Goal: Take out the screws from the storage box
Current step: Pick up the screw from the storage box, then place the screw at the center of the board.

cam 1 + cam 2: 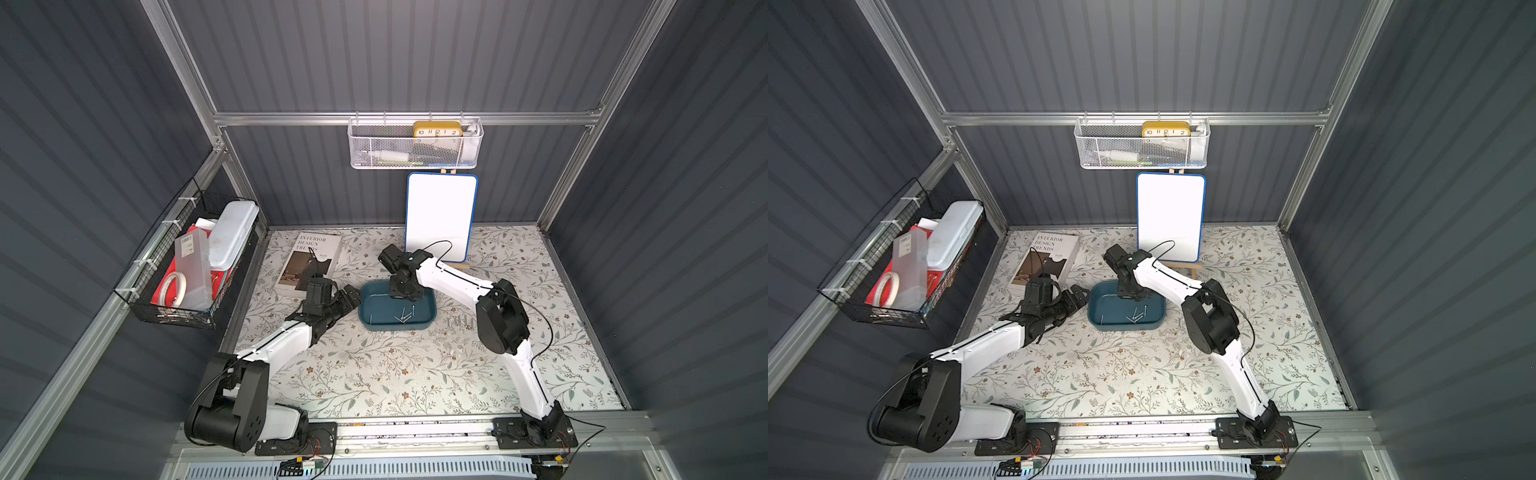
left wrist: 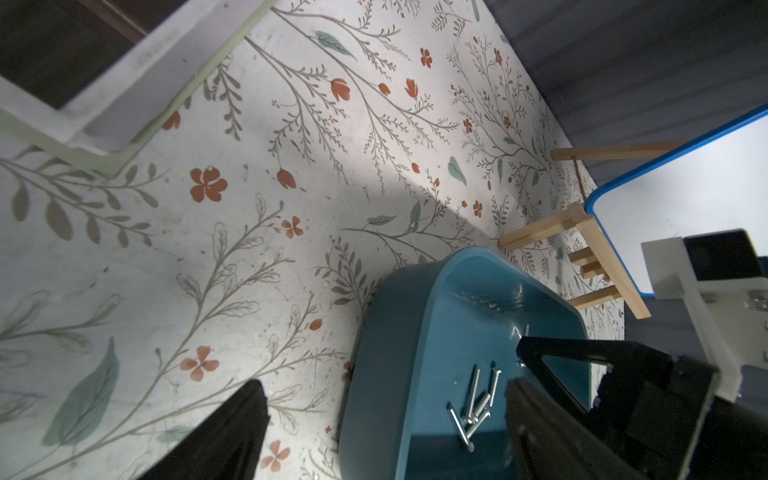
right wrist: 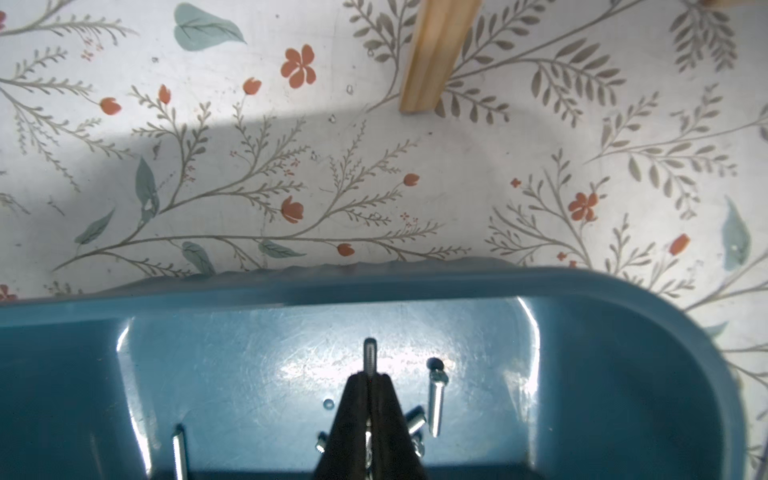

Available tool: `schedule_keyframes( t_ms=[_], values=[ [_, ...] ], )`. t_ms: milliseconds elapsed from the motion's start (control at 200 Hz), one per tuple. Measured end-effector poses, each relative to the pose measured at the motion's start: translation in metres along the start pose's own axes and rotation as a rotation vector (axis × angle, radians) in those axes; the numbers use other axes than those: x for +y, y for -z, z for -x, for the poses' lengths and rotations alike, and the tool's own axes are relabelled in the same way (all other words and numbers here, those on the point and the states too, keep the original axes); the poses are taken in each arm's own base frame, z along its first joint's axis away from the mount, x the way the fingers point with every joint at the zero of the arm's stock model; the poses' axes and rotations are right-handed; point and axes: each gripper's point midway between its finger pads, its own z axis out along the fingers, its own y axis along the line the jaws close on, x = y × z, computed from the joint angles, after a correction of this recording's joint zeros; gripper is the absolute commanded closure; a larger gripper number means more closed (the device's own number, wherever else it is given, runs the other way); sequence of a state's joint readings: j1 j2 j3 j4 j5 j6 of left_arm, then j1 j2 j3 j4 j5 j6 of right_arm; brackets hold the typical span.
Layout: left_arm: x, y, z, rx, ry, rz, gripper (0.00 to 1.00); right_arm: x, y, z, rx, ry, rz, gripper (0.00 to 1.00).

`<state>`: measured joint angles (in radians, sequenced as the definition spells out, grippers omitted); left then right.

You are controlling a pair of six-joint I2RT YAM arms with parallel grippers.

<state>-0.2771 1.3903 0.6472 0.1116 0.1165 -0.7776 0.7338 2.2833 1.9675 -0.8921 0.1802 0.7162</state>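
The storage box [image 1: 395,328] [image 1: 1125,327] is a shallow teal tray in mid-table. Loose silvery screws [image 1: 405,316] [image 1: 1136,318] lie inside it near the front wall, and the left wrist view shows them as a small heap [image 2: 473,407]. My right gripper [image 1: 401,294] [image 3: 370,378] points down into the tray's far half, shut on one screw [image 3: 370,353] whose threaded end sticks out past the fingertips. My left gripper [image 1: 351,297] [image 2: 384,384] is open at the tray's left wall [image 2: 386,332], with one finger [image 2: 241,424] over the table and the other [image 2: 536,419] over the inside.
A few small screws [image 1: 462,322] lie in a row on the table right of the tray. A book [image 1: 309,262] lies at the back left and a whiteboard [image 1: 440,216] on a wooden easel stands behind the tray. A black wire basket [image 1: 187,266] and a white mesh basket [image 1: 415,145] hang on the walls.
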Motion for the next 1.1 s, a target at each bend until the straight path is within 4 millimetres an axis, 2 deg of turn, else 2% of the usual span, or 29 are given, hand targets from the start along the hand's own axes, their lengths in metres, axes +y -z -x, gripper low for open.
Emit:
schedule_keyframes(
  t_ms=[350, 680, 1096],
  values=[
    [-0.009, -0.01, -0.002, 0.048, -0.034, -0.037, 0.1, -0.006, -0.001, -0.009, 0.016, 0.008, -0.014, 0.99],
    [-0.019, -0.013, 0.001, 0.063, -0.065, -0.068, 0.14, -0.008, 0.026, -0.015, -0.004, 0.016, 0.013, 1.0],
    [-0.013, -0.019, -0.005, 0.087, -0.083, -0.057, 0.17, -0.02, 0.048, -0.027, -0.019, 0.022, 0.027, 1.0]
  ],
)
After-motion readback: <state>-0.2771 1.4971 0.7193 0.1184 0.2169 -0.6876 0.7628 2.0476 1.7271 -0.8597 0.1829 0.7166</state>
